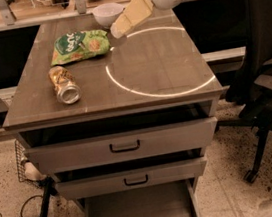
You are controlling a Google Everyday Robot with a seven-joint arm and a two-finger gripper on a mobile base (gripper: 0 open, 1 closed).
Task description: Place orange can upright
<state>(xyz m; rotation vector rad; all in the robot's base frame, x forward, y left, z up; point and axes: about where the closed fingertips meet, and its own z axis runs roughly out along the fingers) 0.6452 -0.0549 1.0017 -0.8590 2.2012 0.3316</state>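
Observation:
The orange can (64,84) lies on its side at the left of the tabletop (161,71), its silver end facing the front edge. My gripper (119,29) hangs above the far middle of the table, well to the right of and behind the can, close to the white bowl. It holds nothing that I can see.
A green snack bag (79,45) lies just behind the can. A white bowl (108,13) stands at the back. A bright ring of light marks the table's right half. Two drawers (123,145) below are slightly open. An office chair (268,82) stands to the right.

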